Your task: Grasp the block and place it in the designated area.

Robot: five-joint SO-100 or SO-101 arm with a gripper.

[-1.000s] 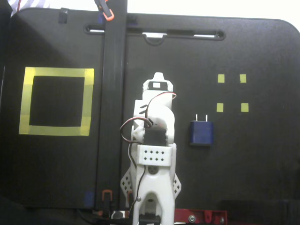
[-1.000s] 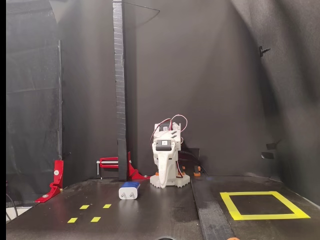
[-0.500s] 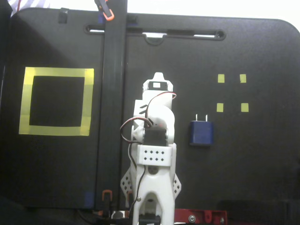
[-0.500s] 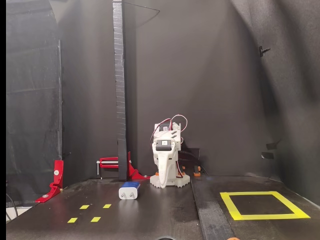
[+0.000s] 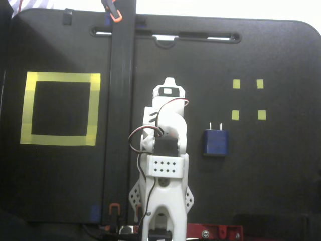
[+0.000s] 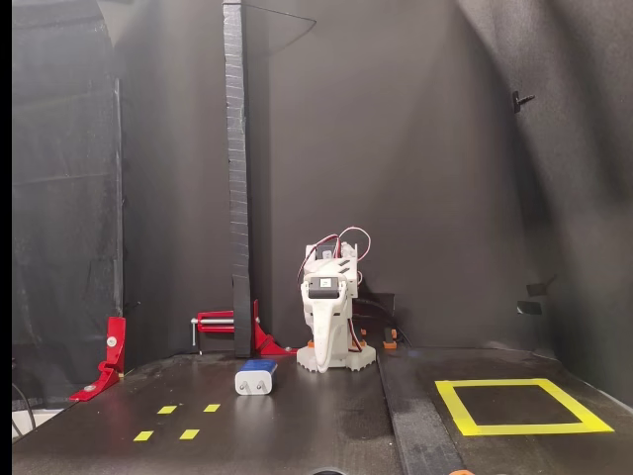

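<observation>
still folded arm (image 5: 165, 150), block (image 5: 215, 142) unmoved

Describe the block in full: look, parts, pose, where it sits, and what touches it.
The block is a small dark-blue rounded rectangle, seemingly plastic, with two short light prongs on one end, like a plug adapter. It lies flat on the black table. In the top-down fixed view it sits right of the folded white arm, prongs pointing toward the four small yellow squares, outside them. In the front fixed view it lies left of the arm's base. Nothing but the table touches it.
</observation>
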